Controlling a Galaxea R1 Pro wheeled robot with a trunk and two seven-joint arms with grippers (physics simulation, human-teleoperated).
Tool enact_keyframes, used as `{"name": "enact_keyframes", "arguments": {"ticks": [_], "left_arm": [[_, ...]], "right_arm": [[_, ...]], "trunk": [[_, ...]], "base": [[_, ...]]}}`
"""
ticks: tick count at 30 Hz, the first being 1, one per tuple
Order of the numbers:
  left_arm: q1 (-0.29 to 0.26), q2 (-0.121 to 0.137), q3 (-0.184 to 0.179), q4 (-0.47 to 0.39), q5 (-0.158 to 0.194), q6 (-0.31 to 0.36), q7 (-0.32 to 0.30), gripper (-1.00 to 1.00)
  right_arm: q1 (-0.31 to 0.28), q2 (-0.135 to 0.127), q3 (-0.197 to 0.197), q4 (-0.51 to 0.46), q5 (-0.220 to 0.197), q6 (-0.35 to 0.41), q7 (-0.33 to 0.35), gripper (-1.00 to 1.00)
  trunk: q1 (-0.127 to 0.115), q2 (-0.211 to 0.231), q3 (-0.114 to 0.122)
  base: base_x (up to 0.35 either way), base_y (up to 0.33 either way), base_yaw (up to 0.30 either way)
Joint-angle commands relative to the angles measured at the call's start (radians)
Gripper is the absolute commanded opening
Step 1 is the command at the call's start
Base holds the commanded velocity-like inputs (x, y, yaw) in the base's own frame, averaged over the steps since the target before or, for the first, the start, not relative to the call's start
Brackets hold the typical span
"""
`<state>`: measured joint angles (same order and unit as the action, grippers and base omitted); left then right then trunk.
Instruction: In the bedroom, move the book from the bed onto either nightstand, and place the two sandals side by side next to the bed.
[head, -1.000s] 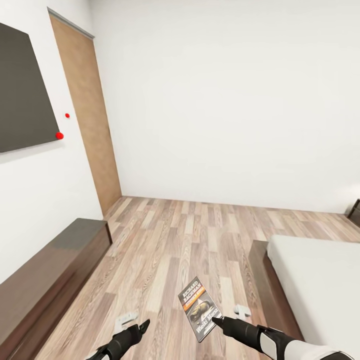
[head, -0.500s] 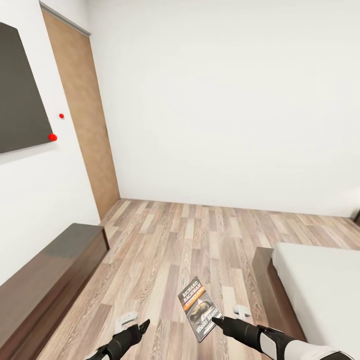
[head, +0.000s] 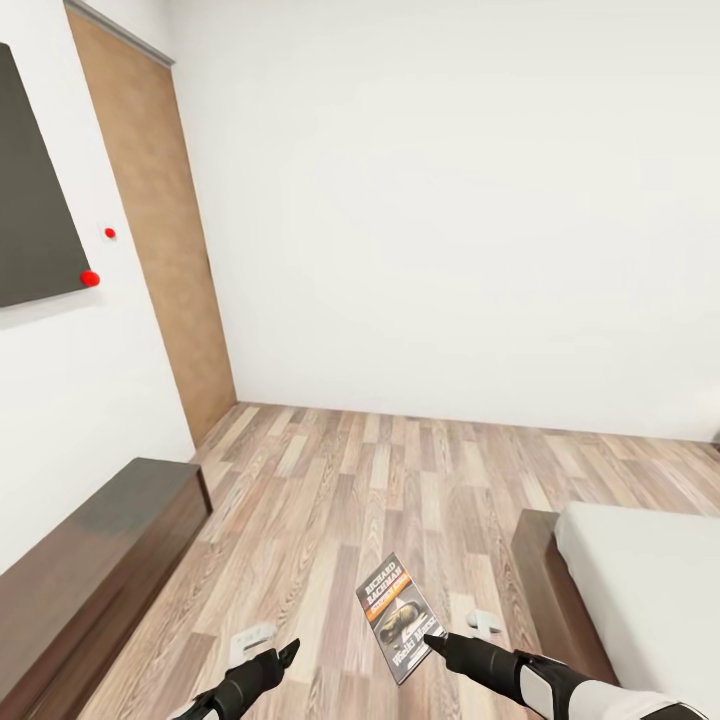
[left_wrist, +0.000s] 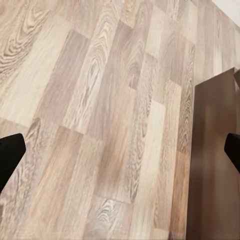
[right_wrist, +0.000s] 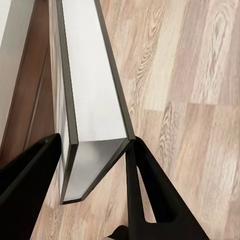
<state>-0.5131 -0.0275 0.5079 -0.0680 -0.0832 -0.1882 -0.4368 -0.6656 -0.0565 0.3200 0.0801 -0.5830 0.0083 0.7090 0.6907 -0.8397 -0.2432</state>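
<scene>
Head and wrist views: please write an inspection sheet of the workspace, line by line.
Surface: wood-plank floor, bare where seen.
Job's things: book held in the right gripper, above the floor; bed at right.
Clutter: nothing seen.
Grippers: right shut on the book; left gripper open, holding nothing.
Cables: nothing seen.
Surroundings: white walls, brown door, dark panel, low dark cabinet.
</scene>
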Motion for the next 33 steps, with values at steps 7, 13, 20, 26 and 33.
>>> {"name": "enact_keyframes", "arguments": {"ticks": [7,13,20,26,33], "left_arm": [[-0.001,0.000,0.008,0.000,-0.009,-0.004,-0.002,1.00],[-0.001,0.000,0.008,0.001,-0.009,-0.004,-0.002,1.00],[-0.001,0.000,0.008,0.001,-0.009,-0.004,-0.002,1.00],[-0.001,0.000,0.008,0.001,-0.009,-0.004,-0.002,1.00],[-0.001,0.000,0.008,0.001,-0.009,-0.004,-0.002,1.00]], "right_arm": [[-0.002,0.000,0.004,0.003,-0.011,0.001,0.006,-1.00],[-0.002,0.001,0.004,0.003,-0.011,0.000,0.006,-1.00],[-0.002,0.000,0.004,0.003,-0.011,0.001,0.006,-1.00],[-0.002,0.000,0.004,0.003,-0.011,0.000,0.006,-1.00],[-0.002,0.000,0.004,0.003,-0.012,0.001,0.006,-1.00]], "trunk": [[0.001,-0.001,-0.001],[0.001,-0.001,-0.001],[0.001,-0.001,-0.001],[0.001,-0.001,-0.001],[0.001,-0.001,-0.001]], "base": [[0.241,0.000,0.000],[0.241,0.000,0.000],[0.241,0.000,0.000],[0.241,0.000,0.000],[0.241,0.000,0.000]]}}
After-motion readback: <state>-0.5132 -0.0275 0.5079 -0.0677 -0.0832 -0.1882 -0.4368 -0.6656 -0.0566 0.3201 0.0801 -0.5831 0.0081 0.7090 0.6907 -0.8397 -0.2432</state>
